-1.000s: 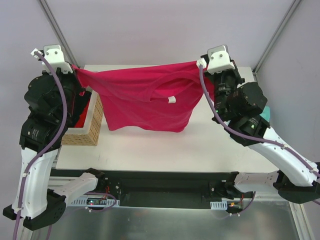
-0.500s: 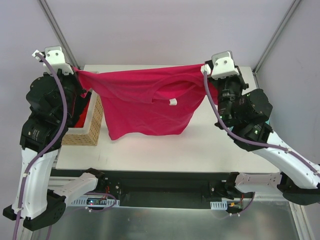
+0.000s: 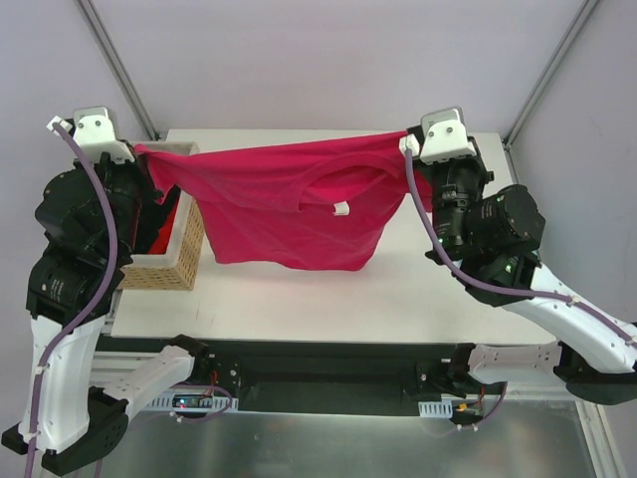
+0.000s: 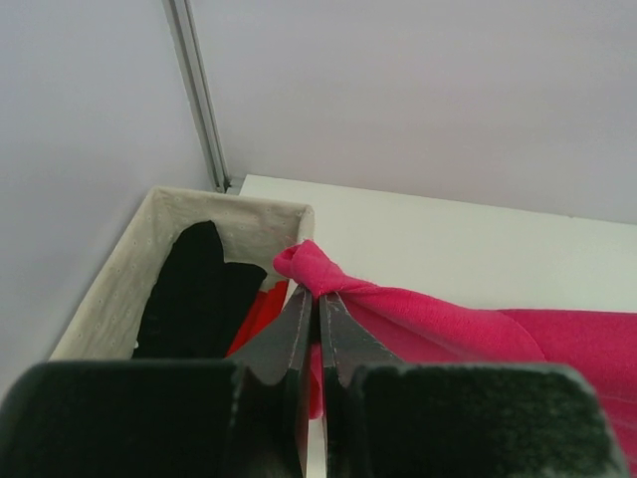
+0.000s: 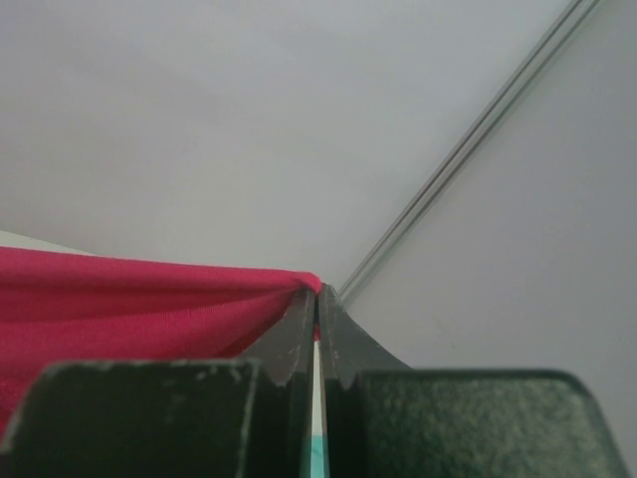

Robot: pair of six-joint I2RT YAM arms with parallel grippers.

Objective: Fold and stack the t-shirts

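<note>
soft magenta t-shirt (image 3: 279, 204) sagging in folds, left gripper (image 4: 311, 299) and right gripper (image 5: 316, 299) each clamped on a bunched corner

The t-shirt (image 3: 289, 209) is plain magenta-pink with a white neck label (image 3: 340, 208); the basket (image 3: 171, 261) at left is woven beige, the table (image 3: 398, 291) white.

Basket (image 4: 119, 274): near end cut off behind my left fingers (image 4: 286, 344).
Red cloth (image 4: 261, 307): only a sliver beside the black garment (image 4: 194, 289).
Teal cloth (image 5: 317, 460): thin strip between my right fingers (image 5: 294, 344), rest hidden.
Neck label (image 3: 340, 208) on the pink t-shirt (image 3: 279, 204): too small to read.
</note>
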